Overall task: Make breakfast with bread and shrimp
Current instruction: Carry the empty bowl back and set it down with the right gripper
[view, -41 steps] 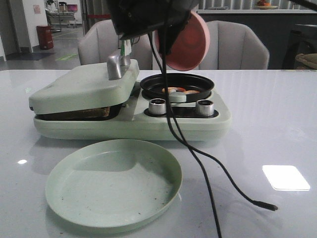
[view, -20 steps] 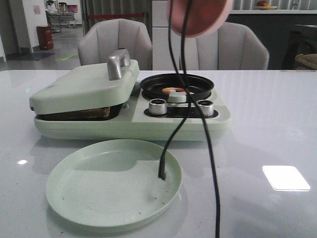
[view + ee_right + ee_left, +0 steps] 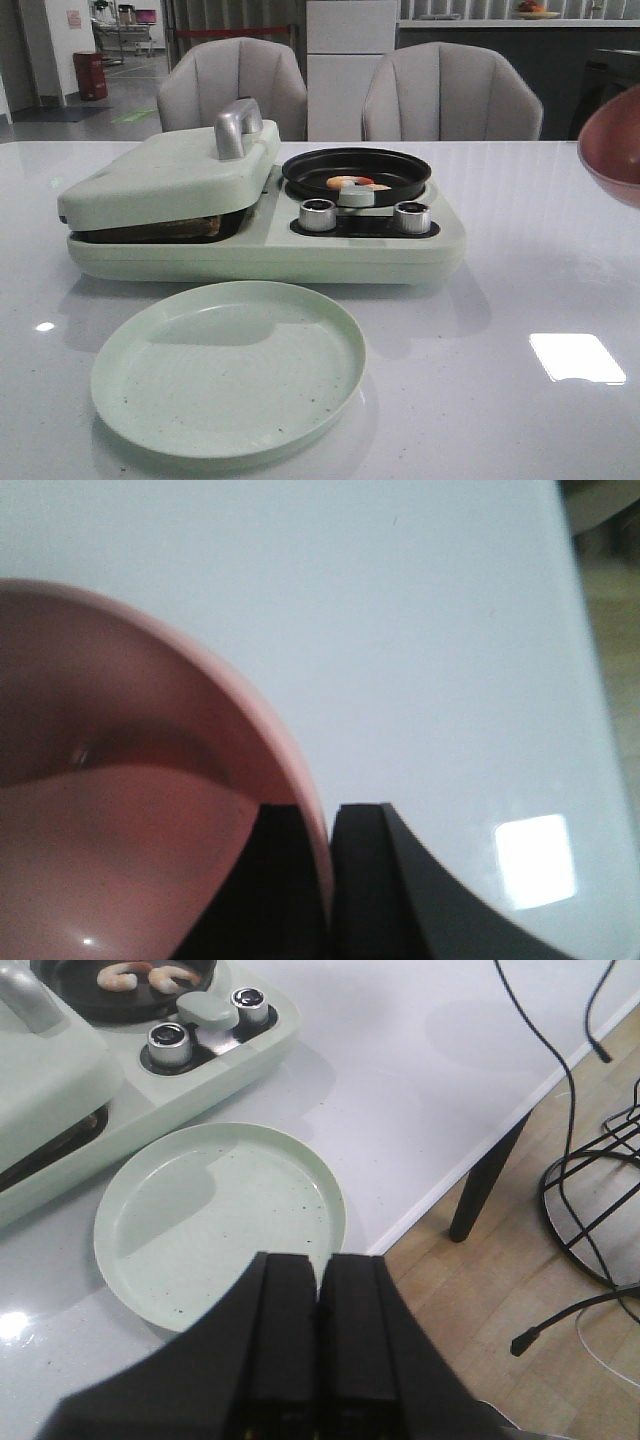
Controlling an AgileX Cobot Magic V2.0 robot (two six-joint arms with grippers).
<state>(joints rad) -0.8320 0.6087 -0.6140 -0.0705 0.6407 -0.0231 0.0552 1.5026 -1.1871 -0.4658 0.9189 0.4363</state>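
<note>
Shrimp [image 3: 352,183] in pan [image 3: 357,170], apart from right gripper [image 3: 330,880], seemingly bowl-clamped.

A green plate [image 3: 228,368] lay on the white tabletop [image 3: 520,270], just before a green cooker [image 3: 265,245]. Its black pan [image 3: 357,172] sat open; two chairs [image 3: 452,92] stood behind.

Shrimp [image 3: 350,183] lie in the pan [image 3: 356,172], right of the press lid [image 3: 170,175]; plate [image 3: 228,366] in front.

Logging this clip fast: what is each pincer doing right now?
Left pincer: closed, holding nothing.
Right pincer: closed on the rim of the round pink bowl.
</note>
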